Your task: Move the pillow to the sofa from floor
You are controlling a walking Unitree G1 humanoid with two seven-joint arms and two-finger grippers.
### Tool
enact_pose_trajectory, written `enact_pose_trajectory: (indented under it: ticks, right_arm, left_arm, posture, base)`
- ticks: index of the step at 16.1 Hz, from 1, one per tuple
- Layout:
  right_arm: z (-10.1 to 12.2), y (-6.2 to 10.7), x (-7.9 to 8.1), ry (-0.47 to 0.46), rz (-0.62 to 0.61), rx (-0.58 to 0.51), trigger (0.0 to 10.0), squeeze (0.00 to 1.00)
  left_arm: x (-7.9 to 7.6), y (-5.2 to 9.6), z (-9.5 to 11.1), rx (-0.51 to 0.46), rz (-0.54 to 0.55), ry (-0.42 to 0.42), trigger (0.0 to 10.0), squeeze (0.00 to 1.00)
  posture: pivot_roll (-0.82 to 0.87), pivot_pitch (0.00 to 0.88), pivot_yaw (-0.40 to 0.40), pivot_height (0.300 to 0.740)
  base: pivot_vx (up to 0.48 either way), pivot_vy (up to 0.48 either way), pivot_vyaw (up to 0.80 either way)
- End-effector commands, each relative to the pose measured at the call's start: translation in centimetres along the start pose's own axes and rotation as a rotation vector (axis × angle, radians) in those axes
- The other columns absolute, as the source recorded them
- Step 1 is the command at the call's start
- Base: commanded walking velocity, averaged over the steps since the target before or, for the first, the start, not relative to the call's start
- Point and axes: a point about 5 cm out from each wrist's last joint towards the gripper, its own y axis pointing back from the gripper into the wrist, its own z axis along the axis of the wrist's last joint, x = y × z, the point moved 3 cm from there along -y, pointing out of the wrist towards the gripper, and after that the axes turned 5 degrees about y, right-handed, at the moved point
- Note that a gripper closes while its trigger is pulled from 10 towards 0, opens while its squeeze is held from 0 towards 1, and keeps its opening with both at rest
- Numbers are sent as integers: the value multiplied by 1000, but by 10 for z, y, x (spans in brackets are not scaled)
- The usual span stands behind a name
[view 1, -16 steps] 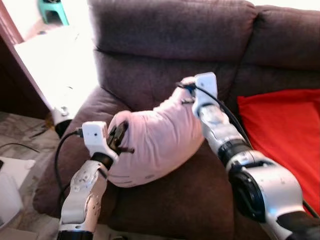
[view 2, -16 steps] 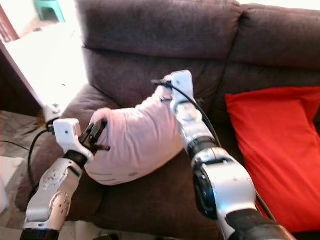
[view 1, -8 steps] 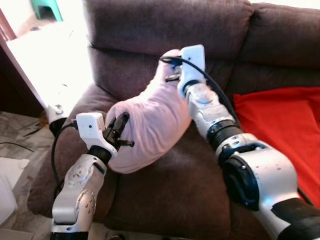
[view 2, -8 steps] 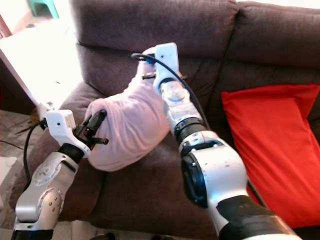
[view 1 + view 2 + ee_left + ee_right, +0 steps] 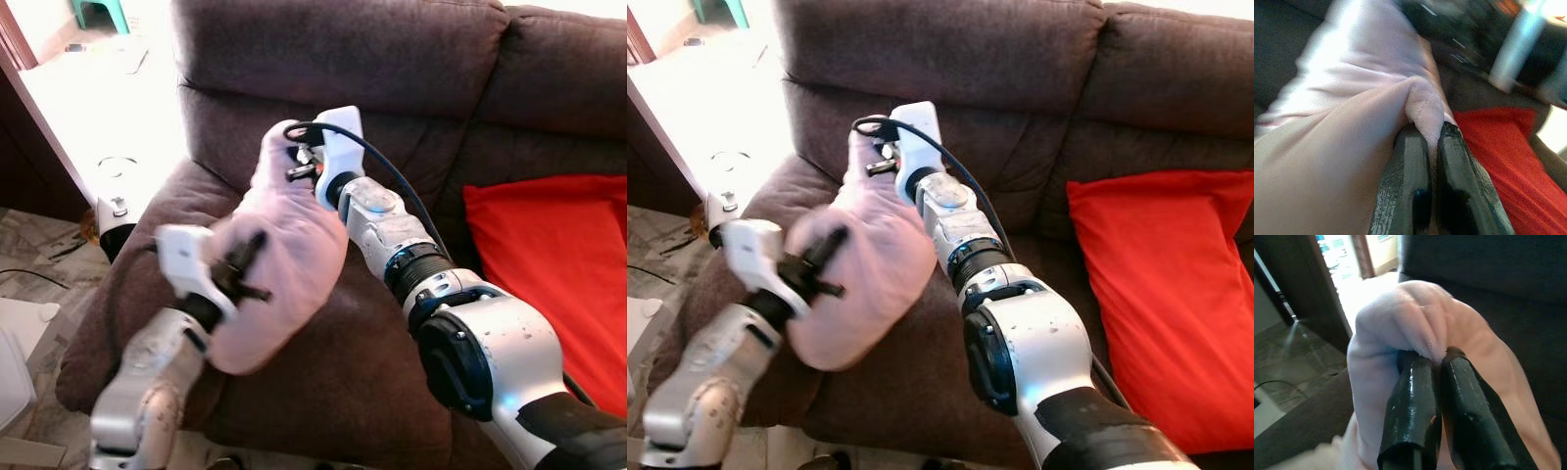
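Note:
A pale pink pillow hangs over the left seat of the dark brown sofa, stretched between both arms. My right gripper is shut on the pillow's upper end, close to the sofa's backrest; the right wrist view shows a fold of pink cloth pinched between its fingers. My left gripper is shut on the pillow's lower end above the sofa's left armrest, and the left wrist view shows cloth nipped between its black fingers. The left arm looks blurred.
A red cushion lies on the sofa's right seat. Left of the sofa are a bright tiled floor, a small round device by the armrest, a cable and a white object. A dark wooden door frame stands at the far left.
The right gripper has carried its end of the pillow leftward, up and toward the backrest's left part. The left arm is moving and blurred now.

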Motion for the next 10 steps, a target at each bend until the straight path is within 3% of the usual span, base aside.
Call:
enact_pose_trajectory:
  ticks: [1,4,10]
  right_arm:
    - [3,-6,33,22,134,3,10000,0]
    - [-4,-5,37,42,148,22,10000,0]
    - [-2,-5,26,41,96,16,10000,0]
  left_arm:
    - [-28,-6,14,-53,-133,-14,10000,0]
    - [-28,-6,12,-40,-134,-15,10000,0]
    - [-3,6,14,-23,-47,-64,10000,0]
  posture:
    - [253,128,-117,740]
    - [253,128,-117,740]
    - [252,122,-117,740]
  base:
    - [0,0,0]
    - [0,0,0]
    - [0,0,0]
